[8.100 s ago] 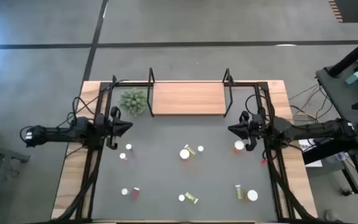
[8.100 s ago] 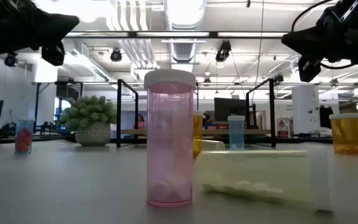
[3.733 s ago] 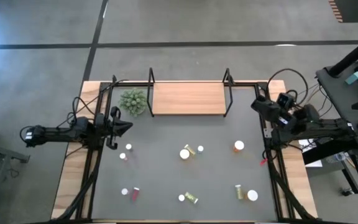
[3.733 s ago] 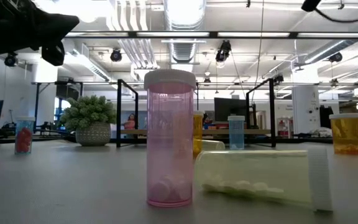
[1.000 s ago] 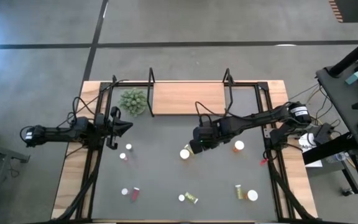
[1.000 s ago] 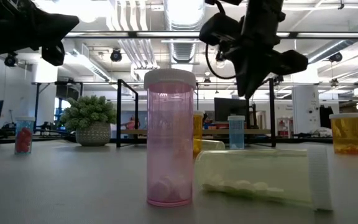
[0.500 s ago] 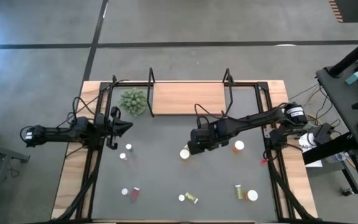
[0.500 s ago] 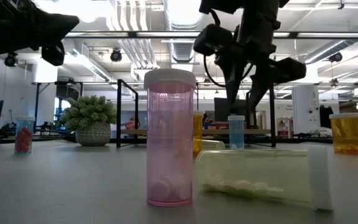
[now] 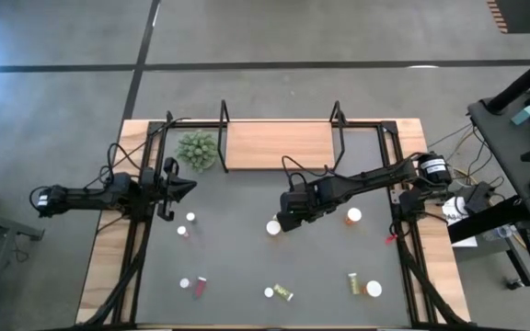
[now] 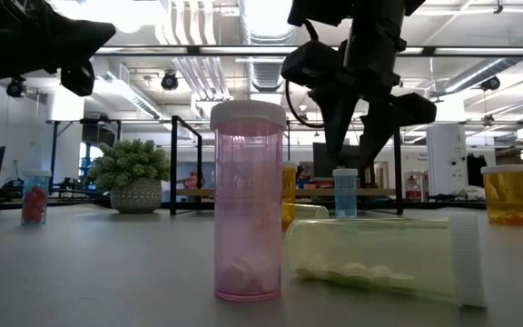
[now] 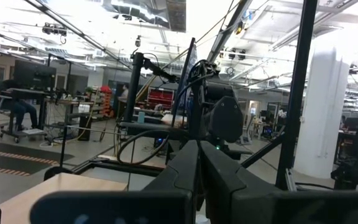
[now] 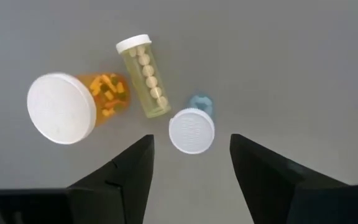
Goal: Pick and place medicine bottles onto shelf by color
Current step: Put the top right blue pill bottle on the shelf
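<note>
My right gripper (image 9: 283,222) hangs open, fingers pointing down, over the middle group of bottles on the dark mat (image 9: 247,267). In the right wrist view its fingers (image 12: 191,146) stand on either side of and above a small upright pale-blue bottle with a white cap (image 12: 191,129), touching nothing. Beside that bottle a yellow-green bottle (image 12: 143,76) lies on its side and a wide orange bottle (image 12: 67,107) stands. The wooden shelf (image 9: 279,145) sits at the far edge. My left gripper (image 9: 167,195) waits shut at the table's left.
A spiky green plant (image 9: 197,149) stands left of the shelf. Other bottles are scattered on the mat: an orange one (image 9: 353,216) at the right, two (image 9: 188,223) at the left, and several near the front edge (image 9: 279,292). A pink bottle (image 10: 248,204) stands close to the low camera.
My right gripper has moved a little toward the table's left edge and come down over the middle group of bottles. The bottles have stayed where they were.
</note>
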`<action>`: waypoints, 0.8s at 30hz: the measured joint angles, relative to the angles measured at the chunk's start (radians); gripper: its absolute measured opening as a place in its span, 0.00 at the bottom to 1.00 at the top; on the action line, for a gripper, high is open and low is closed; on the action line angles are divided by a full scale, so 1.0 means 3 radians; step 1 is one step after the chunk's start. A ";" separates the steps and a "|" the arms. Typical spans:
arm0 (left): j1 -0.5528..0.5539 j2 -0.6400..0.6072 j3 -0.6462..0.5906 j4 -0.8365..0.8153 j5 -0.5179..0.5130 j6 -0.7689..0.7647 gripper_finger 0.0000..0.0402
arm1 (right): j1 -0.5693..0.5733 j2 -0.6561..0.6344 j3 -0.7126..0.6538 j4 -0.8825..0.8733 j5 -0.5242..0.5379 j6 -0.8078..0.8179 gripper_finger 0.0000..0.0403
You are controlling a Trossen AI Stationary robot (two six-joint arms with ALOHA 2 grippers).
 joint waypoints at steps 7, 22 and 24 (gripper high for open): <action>-0.0001 0.0000 -0.0001 0.0000 0.0000 0.0000 0.00 | 0.0001 0.0000 0.0000 0.0071 0.0180 -0.0158 0.50; 0.0000 0.0001 0.0000 0.0000 0.0000 0.0000 0.00 | 0.0003 0.0034 -0.0042 0.0048 0.0344 -0.0246 0.50; -0.0001 0.0000 0.0000 0.0001 0.0000 0.0000 0.00 | 0.0003 0.0084 -0.0045 0.0048 0.0341 -0.0211 0.50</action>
